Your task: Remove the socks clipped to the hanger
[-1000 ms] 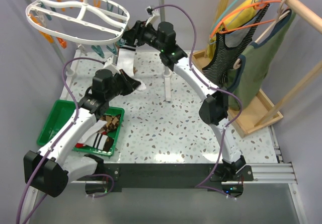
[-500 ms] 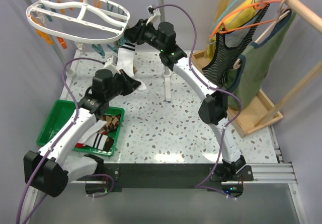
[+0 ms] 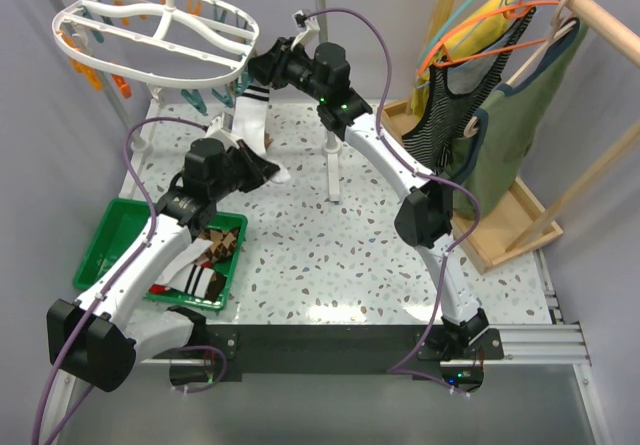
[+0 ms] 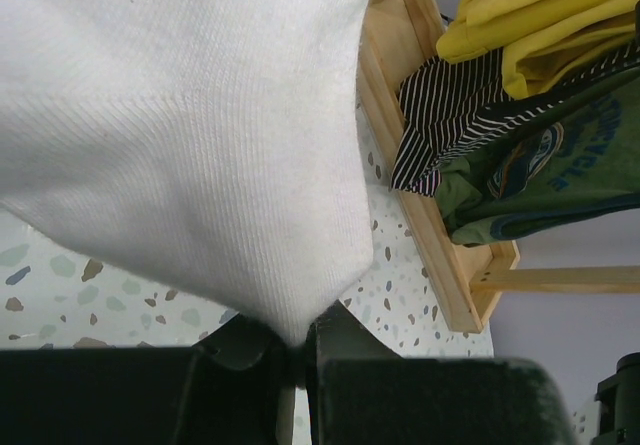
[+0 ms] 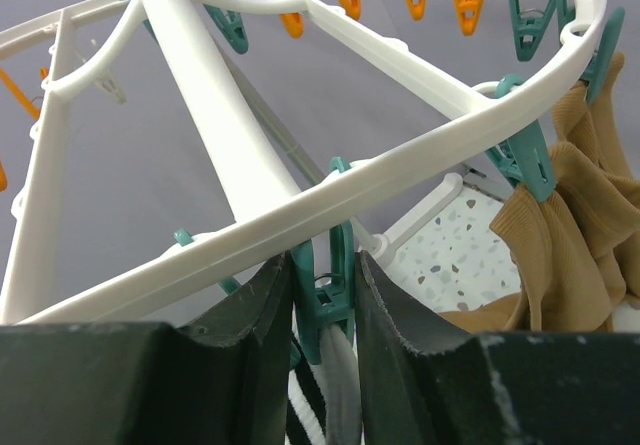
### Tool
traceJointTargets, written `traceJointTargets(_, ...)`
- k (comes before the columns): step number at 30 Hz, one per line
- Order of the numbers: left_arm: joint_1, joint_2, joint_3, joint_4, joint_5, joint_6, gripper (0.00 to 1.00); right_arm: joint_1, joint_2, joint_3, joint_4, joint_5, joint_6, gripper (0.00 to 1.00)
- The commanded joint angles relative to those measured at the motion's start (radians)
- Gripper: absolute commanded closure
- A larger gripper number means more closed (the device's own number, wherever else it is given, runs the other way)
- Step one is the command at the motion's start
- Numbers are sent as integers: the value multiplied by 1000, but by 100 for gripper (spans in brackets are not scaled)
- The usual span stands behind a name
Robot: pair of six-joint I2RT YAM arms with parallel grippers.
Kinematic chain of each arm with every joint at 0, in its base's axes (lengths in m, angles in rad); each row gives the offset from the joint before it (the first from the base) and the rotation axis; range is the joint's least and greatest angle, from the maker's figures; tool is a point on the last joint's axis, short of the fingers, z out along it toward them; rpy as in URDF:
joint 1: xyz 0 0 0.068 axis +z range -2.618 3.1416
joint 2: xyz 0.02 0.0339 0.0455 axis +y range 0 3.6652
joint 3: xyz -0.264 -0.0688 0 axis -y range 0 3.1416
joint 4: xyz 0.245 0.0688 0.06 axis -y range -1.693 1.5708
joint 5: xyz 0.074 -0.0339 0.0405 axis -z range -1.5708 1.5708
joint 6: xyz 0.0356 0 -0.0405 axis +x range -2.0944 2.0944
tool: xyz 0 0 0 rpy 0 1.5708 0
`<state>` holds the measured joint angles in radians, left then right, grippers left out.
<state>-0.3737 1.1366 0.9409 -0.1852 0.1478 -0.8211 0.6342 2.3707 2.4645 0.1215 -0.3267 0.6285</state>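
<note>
Socks lie in the green bin at far left, with the white hanger hanging above. Left hand pinches the toe of a white sock; right hand is clamped on its teal clip. Speckled bench, wooden garment rack at right, lilac walls

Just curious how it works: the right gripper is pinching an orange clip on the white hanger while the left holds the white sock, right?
The clip is teal, not orange; the right wrist view shows it pinched in the right gripper. The rest holds.
</note>
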Motion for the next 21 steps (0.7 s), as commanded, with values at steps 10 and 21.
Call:
traceJointTargets(10, -4, -29, -10, 3, -14, -21, 100, 2, -8, 30, 32, -11, -6, 56)
traceJointTargets(21, -4, -15, 6, 12, -8, -16, 100, 2, -11, 13, 33, -29, 2, 48)
